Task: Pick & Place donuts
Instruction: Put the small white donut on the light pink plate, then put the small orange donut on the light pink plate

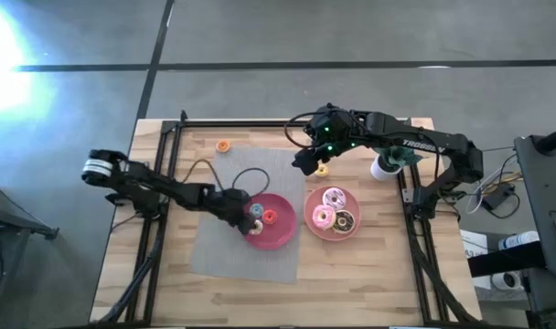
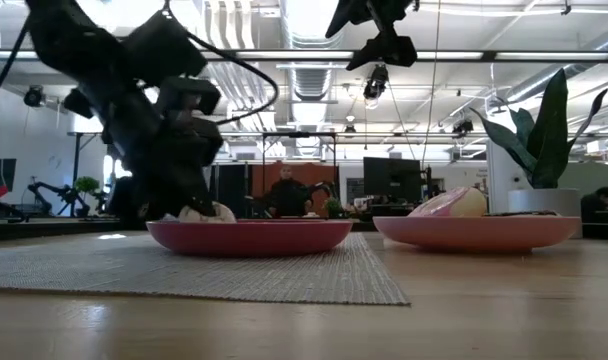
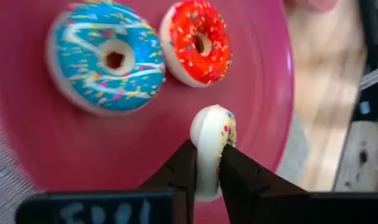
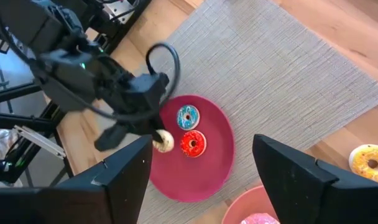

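Note:
My left gripper (image 1: pixel 248 220) (image 3: pixel 207 154) reaches over the dark pink plate (image 1: pixel 283 236) on the grey mat and is shut on a tiny cream donut with sprinkles (image 3: pixel 212 134) (image 4: pixel 164 142). A tiny blue donut (image 3: pixel 108 59) and a tiny red one (image 3: pixel 196 42) lie flat on that plate. My right gripper (image 1: pixel 306 161) (image 4: pixel 201 180) hangs open, high above the table's far middle. A tiny yellow donut (image 1: pixel 322 169) (image 4: pixel 370 163) lies under it. A tiny orange donut (image 1: pixel 223 144) lies near the far edge. The lighter pink plate (image 1: pixel 313 228) holds a pink-frosted donut, a white one with purple drizzle and a brown one (image 1: pixel 344 220). My left gripper pinches the cream donut across its ring (image 3: pixel 207 163), one finger on each flat face, so that it stands on edge between them. The fingers (image 3: pixel 242 174) slant down from the table's left. The donut is over the dark pink plate; whether it touches the plate I cannot tell.
The grey mat (image 1: pixel 232 260) lies under the dark pink plate. A white cup-like object (image 1: pixel 383 167) stands near the right arm. Black frame rails (image 1: pixel 164 174) run along both table sides. Bare wood lies toward the near edge. People sit in the room beyond (image 2: pixel 284 190).

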